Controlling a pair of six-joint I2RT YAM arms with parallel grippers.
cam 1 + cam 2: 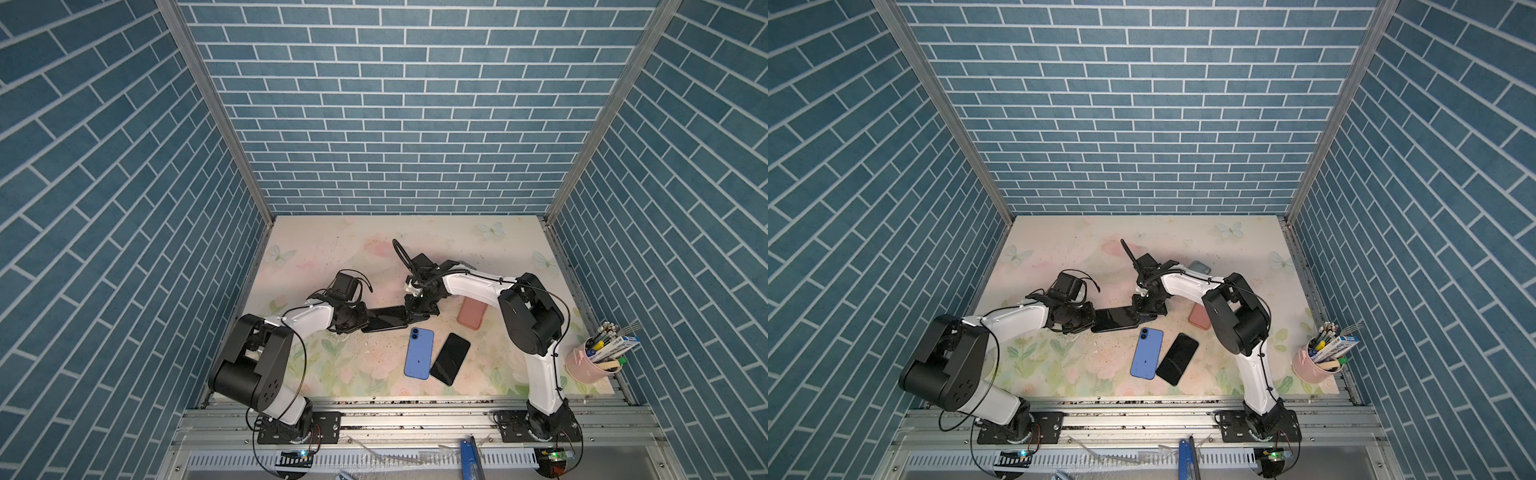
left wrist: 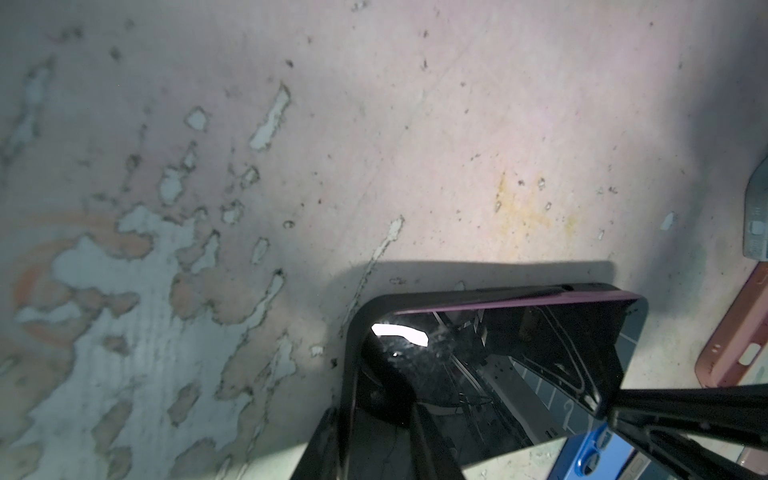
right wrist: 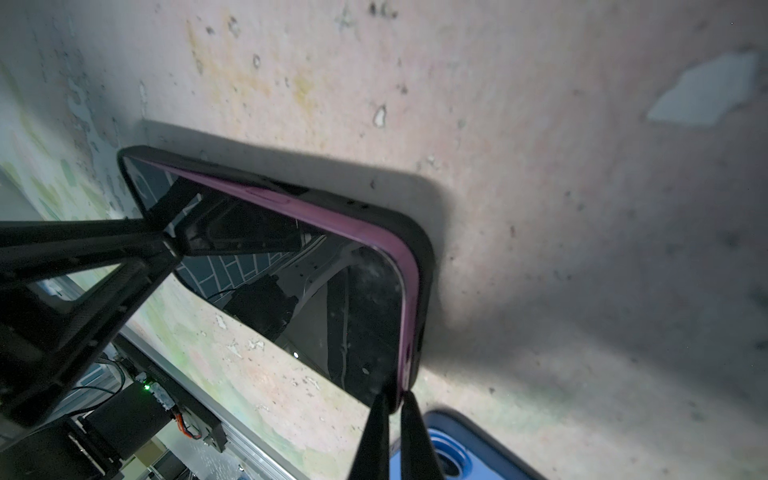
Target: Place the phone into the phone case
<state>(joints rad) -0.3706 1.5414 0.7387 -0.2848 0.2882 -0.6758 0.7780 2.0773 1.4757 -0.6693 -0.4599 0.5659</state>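
A phone [image 1: 386,318] with a dark screen and purple rim hangs level above the table between both arms. It sits in a black phone case [image 3: 426,257], with the purple rim [image 3: 291,203] showing along one long side. My left gripper [image 1: 368,321] holds one end of the phone case [image 2: 353,345], one finger under it and one on the screen; in the left wrist view the gripper [image 2: 370,415] straddles that end. My right gripper [image 1: 409,318] pinches the opposite end; in the right wrist view the gripper [image 3: 395,399] is shut on the phone's corner.
A blue phone [image 1: 419,353] and a black phone [image 1: 450,358] lie side by side near the front middle. A pink case [image 1: 472,313] lies by the right arm, a grey case [image 1: 1200,267] behind it. A pink cup of pens [image 1: 592,365] stands at the front right.
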